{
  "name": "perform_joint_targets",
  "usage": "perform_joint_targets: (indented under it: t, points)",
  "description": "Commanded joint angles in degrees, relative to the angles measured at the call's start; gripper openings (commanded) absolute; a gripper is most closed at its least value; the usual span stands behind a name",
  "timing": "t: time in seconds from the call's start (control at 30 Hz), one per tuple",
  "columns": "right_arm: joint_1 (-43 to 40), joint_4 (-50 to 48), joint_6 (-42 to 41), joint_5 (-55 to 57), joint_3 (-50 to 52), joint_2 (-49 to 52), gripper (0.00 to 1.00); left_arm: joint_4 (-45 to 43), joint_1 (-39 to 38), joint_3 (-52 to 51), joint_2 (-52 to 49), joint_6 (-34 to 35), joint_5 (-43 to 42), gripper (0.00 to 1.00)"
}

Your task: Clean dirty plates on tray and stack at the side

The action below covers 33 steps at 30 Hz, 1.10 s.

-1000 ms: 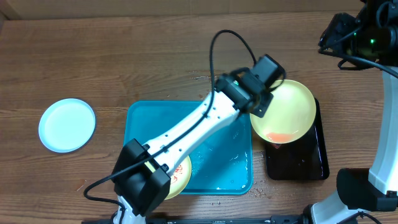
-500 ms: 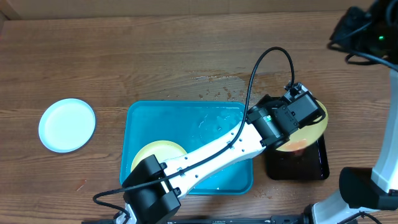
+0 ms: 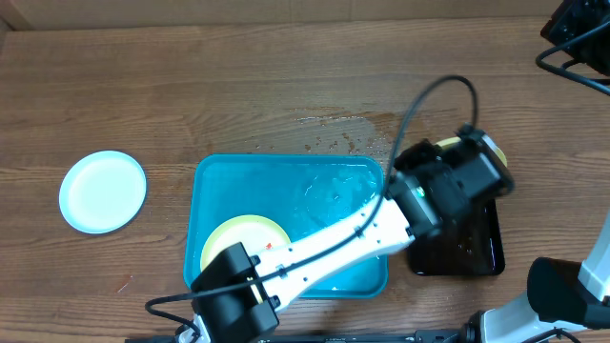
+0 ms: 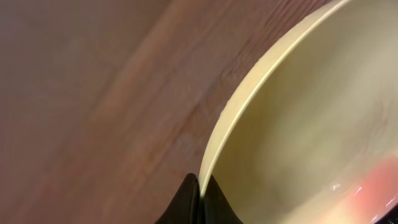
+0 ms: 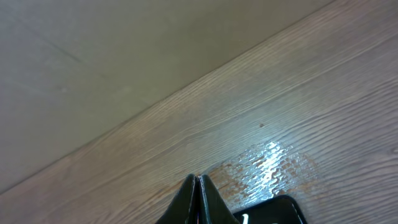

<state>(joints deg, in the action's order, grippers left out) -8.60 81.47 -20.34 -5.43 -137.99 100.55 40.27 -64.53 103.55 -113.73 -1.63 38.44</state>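
Note:
A pale yellow plate (image 4: 311, 112) fills the right of the left wrist view, with a red sauce smear (image 4: 380, 185) low on its inside. My left gripper (image 4: 202, 191) is shut on that plate's rim. From overhead, the left gripper (image 3: 474, 164) hangs over the black tray and hides most of the held plate (image 3: 496, 152). A second pale yellow plate (image 3: 243, 243) lies in the turquoise tray (image 3: 286, 181), partly under my left arm. The white-light blue plate (image 3: 103, 191) sits on the table at the far left. My right gripper (image 5: 198, 185) is shut on nothing above the wood.
The smaller black tray (image 3: 467, 250) stands just right of the turquoise tray, and its corner (image 5: 280, 213) shows in the right wrist view. A wet patch (image 3: 334, 124) spreads on the table behind the trays. My right arm (image 3: 577, 27) sits in the far right corner.
My left arm has swung the held yellow plate rightward, over the black tray. The second yellow plate in the turquoise tray is still partly in view. My right arm has drawn back toward the corner.

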Motion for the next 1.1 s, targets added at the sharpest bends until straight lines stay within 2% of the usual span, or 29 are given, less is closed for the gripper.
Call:
perform_joint_targets:
  t: [0.0, 0.13, 0.27, 0.47, 1.07]
  points:
    - [-0.2, -0.5, 0.9, -1.4, -1.3, -1.7, 0.04, -2.3, -3.5, 1.7, 1.6, -10.1, 9.8, 0.04]
    - [-0.2, -0.3, 1.1, -1.4, -1.3, -1.7, 0.04, -5.9, -6.3, 1.7, 1.6, -17.2, 15.7, 0.04]
    - [-0.2, 0.1, 1.6, -2.6, -1.3, -1.7, 0.04, -7.4, -7.9, 1.7, 1.6, -20.7, 19.9, 0.04]
    - [-0.2, 0.1, 2.4, -4.3, -1.3, -1.7, 0.04, -7.5, -8.3, 1.7, 1.6, -21.1, 24.6, 0.04]
    - [-0.2, 0.5, 2.4, -5.0, -1.3, -1.7, 0.04, -7.6, -8.4, 1.7, 1.6, -21.1, 24.7, 0.04]
